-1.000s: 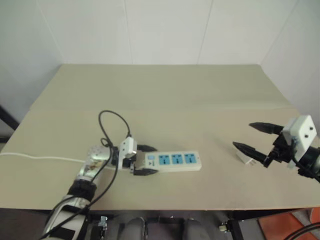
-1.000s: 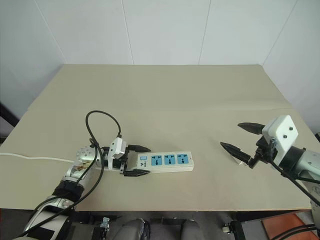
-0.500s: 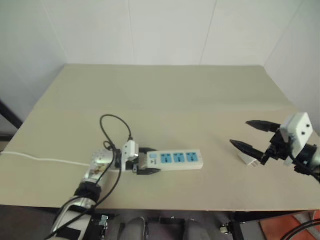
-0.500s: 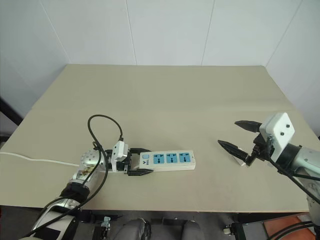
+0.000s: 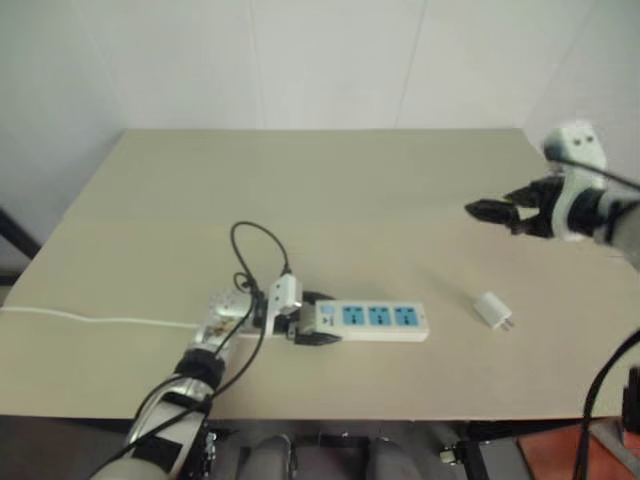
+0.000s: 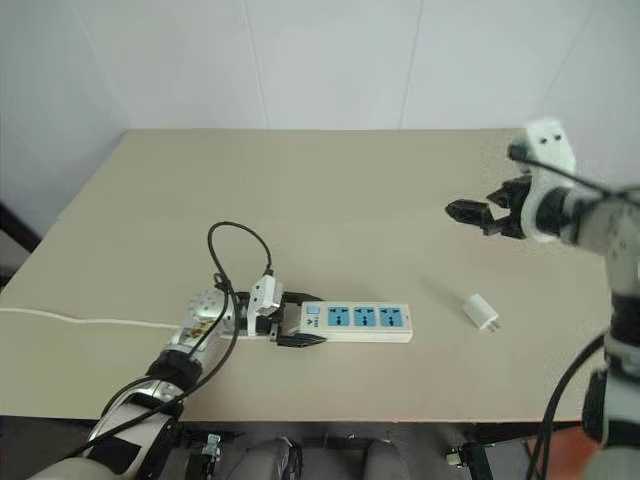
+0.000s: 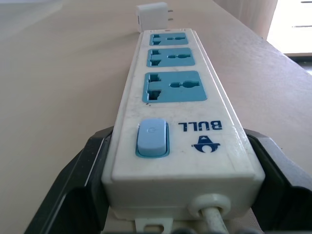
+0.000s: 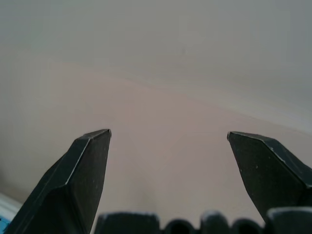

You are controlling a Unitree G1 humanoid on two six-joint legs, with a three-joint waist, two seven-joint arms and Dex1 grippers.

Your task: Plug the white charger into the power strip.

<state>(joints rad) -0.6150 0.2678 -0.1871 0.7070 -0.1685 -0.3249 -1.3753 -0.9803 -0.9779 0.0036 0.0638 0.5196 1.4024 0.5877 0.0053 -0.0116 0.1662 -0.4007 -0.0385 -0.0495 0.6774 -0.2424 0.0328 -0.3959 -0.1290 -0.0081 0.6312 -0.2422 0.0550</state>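
the left end effector [image 6: 300,320] is held low and level, its fingers closed on something; the right end effector [image 6: 478,214] is raised, fingers spread wide.

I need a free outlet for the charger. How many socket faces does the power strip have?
3, in one row along the power strip: nearest the switch, middle, and far end, closest to the white charger. All look unoccupied.

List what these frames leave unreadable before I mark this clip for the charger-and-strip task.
- Power strip: in the left wrist view the left gripper brackets its switch end; whether the fingers press it cannot be told.
- Cord: cut off by the left edge of the head views; where it leads is unknown.
- White charger: prongs too small in the head views to judge.
- Right gripper: open above the table, blurred.
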